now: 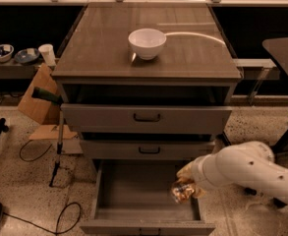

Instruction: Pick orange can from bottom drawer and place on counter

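Note:
The bottom drawer (133,191) stands pulled open at the foot of the cabinet, its floor bare on the left. My gripper (187,185) reaches in from the right on a white arm and is shut on the orange can (183,192). The can hangs over the drawer's right side, well above the floor. The counter (104,48) is the cabinet's top, far above the can.
A white bowl (147,42) sits on the counter near its middle. Two closed grey drawers (146,118) lie between counter and open drawer. Cardboard (35,100), a pole and cables lie on the floor at left. A dark table (286,48) is at right.

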Controlling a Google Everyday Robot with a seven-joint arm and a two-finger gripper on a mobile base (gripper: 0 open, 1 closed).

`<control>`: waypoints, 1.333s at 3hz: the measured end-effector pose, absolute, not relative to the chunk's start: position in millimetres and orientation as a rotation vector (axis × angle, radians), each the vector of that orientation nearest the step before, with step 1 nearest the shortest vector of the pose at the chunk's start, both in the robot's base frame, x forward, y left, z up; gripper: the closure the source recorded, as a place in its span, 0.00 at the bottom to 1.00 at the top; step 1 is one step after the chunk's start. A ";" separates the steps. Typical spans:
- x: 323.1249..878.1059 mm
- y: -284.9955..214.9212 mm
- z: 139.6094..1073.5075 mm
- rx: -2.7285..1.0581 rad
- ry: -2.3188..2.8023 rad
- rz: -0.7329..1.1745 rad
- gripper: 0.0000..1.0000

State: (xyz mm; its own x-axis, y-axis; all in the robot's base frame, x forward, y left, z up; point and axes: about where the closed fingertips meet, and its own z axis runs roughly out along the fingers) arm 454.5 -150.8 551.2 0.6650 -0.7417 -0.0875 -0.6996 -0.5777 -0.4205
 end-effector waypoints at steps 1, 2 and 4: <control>447.6 -158.5 619.9 -2.360 1.193 -0.192 1.00; 447.6 -158.5 619.9 -2.360 1.193 -0.192 1.00; 450.9 -132.2 688.1 -2.291 1.038 -0.247 1.00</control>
